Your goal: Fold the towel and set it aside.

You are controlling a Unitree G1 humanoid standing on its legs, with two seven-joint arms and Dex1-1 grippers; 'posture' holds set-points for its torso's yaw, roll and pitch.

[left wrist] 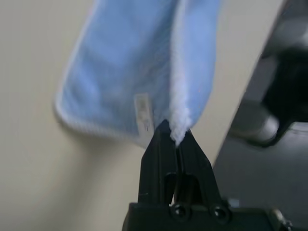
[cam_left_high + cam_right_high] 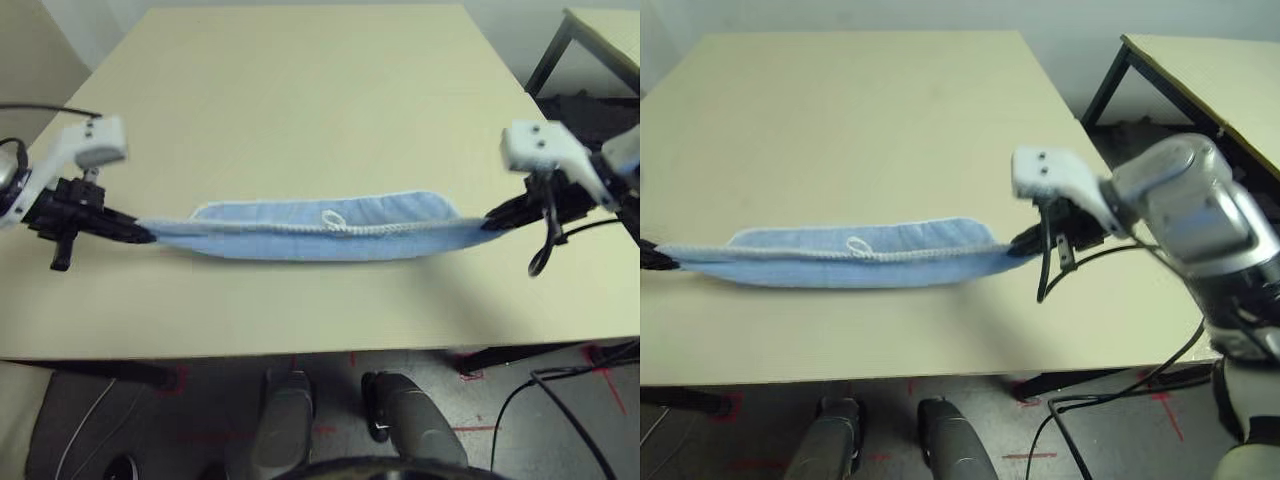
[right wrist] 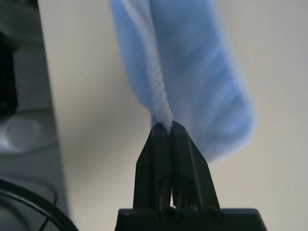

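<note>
The towel (image 2: 320, 232) hangs stretched between both arms over the near part of the table (image 2: 300, 100). The left gripper (image 1: 174, 137) pinches its white-stitched edge at 9 o'clock; the right gripper (image 3: 165, 126) pinches the same edge at 3 o'clock. Bare tabletop lies open toward 12 o'clock.
</note>
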